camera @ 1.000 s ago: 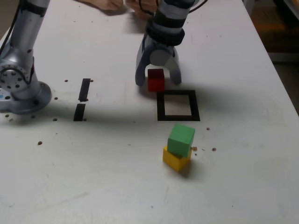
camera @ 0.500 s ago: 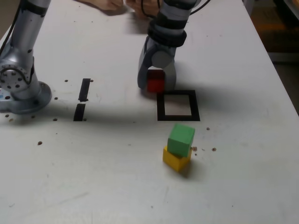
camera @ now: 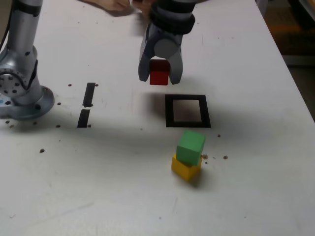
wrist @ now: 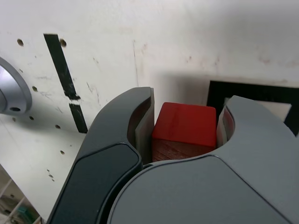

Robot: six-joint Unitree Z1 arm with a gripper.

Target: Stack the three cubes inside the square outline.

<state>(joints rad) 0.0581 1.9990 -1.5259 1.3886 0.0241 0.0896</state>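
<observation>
- Arm base (camera: 19, 93): grey, bolted at the exterior view's left edge of the white table (camera: 123, 187); its column rises out of frame there.
- 2 short black tape strips (camera: 86, 104): end to end, just right of the base in the exterior view; apart from all cubes and seemingly no part of the target.
- Gripper (camera: 159, 78): pointing down from the far side of the table, jaws pinching the red cube from 2 sides. The wrist view shows both inner pads flat against opposite faces.
- Red cube (camera: 159, 76): held clear of the table, its shadow on the surface below; it hangs just beyond the far-left corner of the outline, likely lifted for carrying.
- Square outline (camera: 186, 111): black frame with white centre, nothing inside it yet.
- Green cube (camera: 190, 146): sitting on the yellow cube, turned slightly askew to it.
- Yellow cube (camera: 184, 167): on the table, near side of the outline and outside it, so this pair of 2 is not yet in place.
- Person's hand (camera: 110, 4): partly visible at the far table edge.
</observation>
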